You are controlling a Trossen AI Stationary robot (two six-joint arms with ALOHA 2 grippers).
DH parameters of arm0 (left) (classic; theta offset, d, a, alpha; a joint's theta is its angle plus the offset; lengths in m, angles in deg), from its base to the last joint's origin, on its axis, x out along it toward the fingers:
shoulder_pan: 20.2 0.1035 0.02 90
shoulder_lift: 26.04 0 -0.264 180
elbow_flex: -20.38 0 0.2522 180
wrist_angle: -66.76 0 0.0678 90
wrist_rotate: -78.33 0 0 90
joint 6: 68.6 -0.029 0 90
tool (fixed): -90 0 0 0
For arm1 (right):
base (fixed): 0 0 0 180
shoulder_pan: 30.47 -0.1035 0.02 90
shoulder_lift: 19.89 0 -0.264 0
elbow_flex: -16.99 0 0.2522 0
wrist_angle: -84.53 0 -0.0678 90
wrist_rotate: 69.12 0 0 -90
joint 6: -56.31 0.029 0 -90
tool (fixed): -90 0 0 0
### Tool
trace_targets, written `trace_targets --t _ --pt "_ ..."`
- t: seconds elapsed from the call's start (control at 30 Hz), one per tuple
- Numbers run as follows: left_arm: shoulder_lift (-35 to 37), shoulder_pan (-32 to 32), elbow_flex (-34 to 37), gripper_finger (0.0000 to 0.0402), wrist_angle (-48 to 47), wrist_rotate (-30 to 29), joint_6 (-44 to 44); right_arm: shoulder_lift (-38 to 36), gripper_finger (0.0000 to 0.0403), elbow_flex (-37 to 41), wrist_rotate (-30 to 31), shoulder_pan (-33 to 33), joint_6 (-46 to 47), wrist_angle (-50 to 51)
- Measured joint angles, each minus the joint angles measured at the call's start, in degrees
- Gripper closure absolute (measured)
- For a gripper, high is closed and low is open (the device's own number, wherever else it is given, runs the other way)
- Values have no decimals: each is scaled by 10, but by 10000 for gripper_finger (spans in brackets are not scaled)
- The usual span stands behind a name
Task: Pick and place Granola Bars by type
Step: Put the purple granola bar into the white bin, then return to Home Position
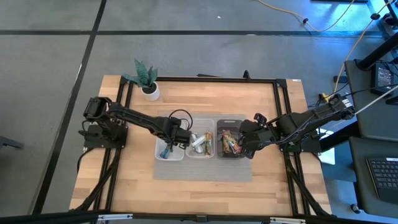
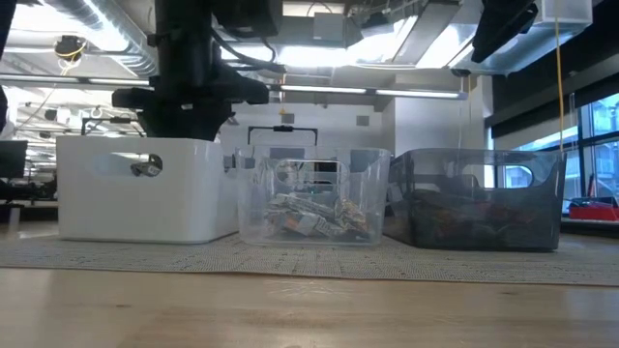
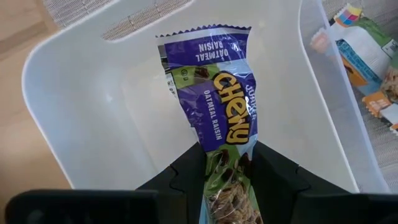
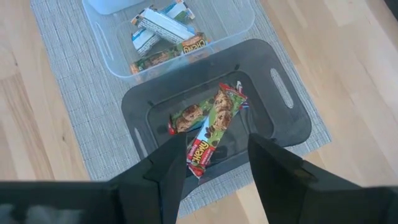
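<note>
Left gripper (image 3: 227, 180) holds a blue bar (image 3: 217, 112) over the white tray (image 3: 93, 93). Right gripper (image 4: 211, 162) hovers, fingers wide, above the dark tray (image 4: 286, 118). Mixed bars (image 4: 163, 31) in the clear tray (image 4: 112, 56) look unsorted.

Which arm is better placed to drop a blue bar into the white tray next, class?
Left. The left gripper is shut on the blue granola bar directly above the white tray. The right gripper is open and empty over the dark tray, farther off.
</note>
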Motion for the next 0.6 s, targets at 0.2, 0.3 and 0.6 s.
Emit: trace_targets --t 0.2,0.3,0.6 --pt "0 1 0 280 0 10 -2 0 229 0 -3 0 1 0" --pt "0 1 0 263 0 10 -16 0 229 0 -33 0 -2 0" --pt "55 -6 -37 227 -37 -50 -108 -16 229 0 -125 6 25 -8"
